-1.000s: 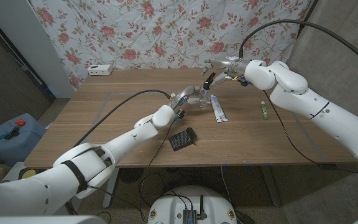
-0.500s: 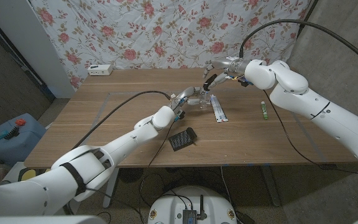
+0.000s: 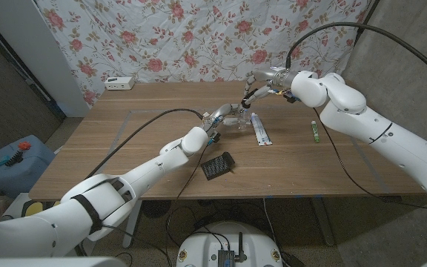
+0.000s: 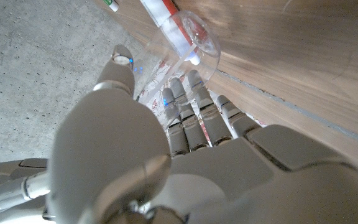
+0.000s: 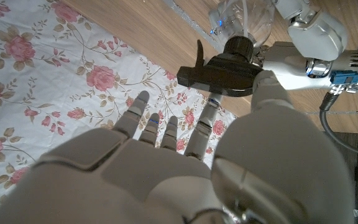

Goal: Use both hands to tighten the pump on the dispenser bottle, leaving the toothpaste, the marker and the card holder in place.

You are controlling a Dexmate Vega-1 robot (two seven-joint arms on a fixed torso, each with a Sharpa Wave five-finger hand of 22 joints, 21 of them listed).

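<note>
a: right hand (image 5: 185, 168) sits at the black pump (image 5: 219, 68), thumb against it, other fingers spread; whether it truly pinches it, i can't tell.

b: and the dispenser bottle (image 4: 188, 31)?

a: mid-table beside the toothpaste (image 3: 259, 130), clamped in the left hand (image 3: 224, 115).

b: then i'd brace the bottle hard, turn only the pump head, and keep clear of the marker (image 3: 314, 132) and card holder (image 3: 217, 166).

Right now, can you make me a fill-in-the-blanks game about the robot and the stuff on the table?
1. The left hand holds the clear ___ of the dispenser bottle.
2. The right hand touches the bottle's black ___.
3. The toothpaste lies between the bottle and the green ___.
4. The card holder is coloured ___.

Missing words: body, pump, marker, black
</note>
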